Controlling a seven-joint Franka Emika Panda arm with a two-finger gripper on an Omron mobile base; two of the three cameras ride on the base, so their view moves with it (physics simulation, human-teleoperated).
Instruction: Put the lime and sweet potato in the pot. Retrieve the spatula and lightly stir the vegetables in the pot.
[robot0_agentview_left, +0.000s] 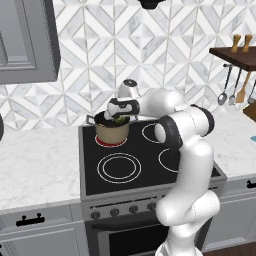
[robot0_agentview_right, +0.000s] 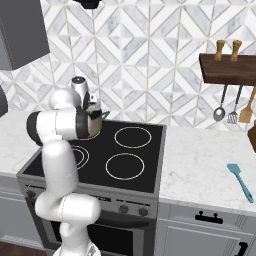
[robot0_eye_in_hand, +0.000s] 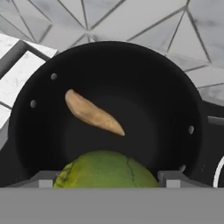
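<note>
The tan pot (robot0_agentview_left: 112, 133) stands on the stove's back left burner, and its dark inside (robot0_eye_in_hand: 144, 100) shows in the hand view. A tan, tapered sweet potato (robot0_eye_in_hand: 93, 112) lies on the pot's bottom. My gripper (robot0_agentview_left: 120, 118) (robot0_eye_in_hand: 109, 180) hangs just over the pot's rim, pointing down into it. The yellow-green lime (robot0_eye_in_hand: 107, 169) (robot0_agentview_left: 120, 119) sits between my two fingertips (robot0_eye_in_hand: 47, 179), which touch its sides. A blue spatula (robot0_agentview_right: 240, 182) lies on the counter to the right of the stove. In the right base view my arm covers most of the pot.
The black stovetop (robot0_agentview_left: 125, 167) has three more ringed burners free of cookware. Utensils (robot0_agentview_right: 231, 112) hang under a wooden shelf (robot0_agentview_right: 227, 67) on the right wall. A grey cabinet (robot0_agentview_left: 25, 40) hangs at upper left. Marble counters (robot0_agentview_left: 35, 167) flank the stove.
</note>
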